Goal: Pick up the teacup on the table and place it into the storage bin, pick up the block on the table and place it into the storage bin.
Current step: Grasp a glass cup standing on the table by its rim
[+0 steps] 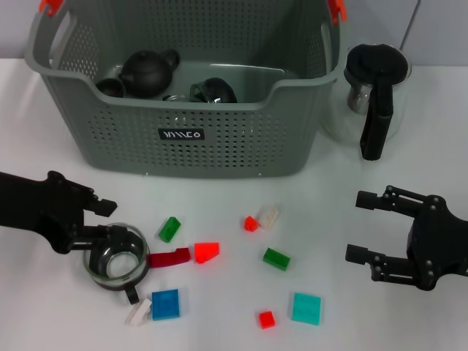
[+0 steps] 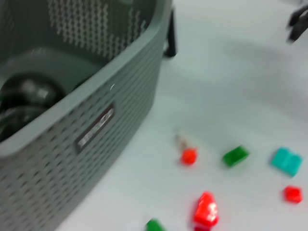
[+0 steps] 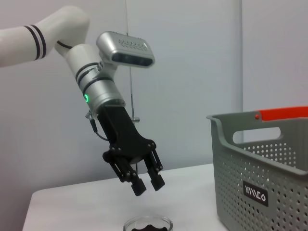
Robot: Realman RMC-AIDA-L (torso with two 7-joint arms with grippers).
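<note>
A glass teacup [image 1: 117, 260] with a black handle stands on the white table [image 1: 219, 322] at the front left; it also shows low in the right wrist view [image 3: 147, 224]. My left gripper [image 1: 113, 219] hovers just above the cup's far rim, open and empty; the right wrist view shows it [image 3: 148, 185] clear of the cup. Several small blocks lie on the table: red ones [image 1: 207, 252], green ones [image 1: 170, 228] [image 1: 276, 258], a blue one [image 1: 165, 304], a teal one [image 1: 306, 308]. The grey-green storage bin [image 1: 183, 135] stands behind them. My right gripper [image 1: 362, 227] is open at the right.
The bin holds a black teapot [image 1: 148, 71] and dark cups. A glass jug [image 1: 376, 88] with a black handle stands right of the bin. The left wrist view shows the bin wall [image 2: 72, 120] and red [image 2: 206, 210], green [image 2: 235, 156] and teal [image 2: 287, 161] blocks.
</note>
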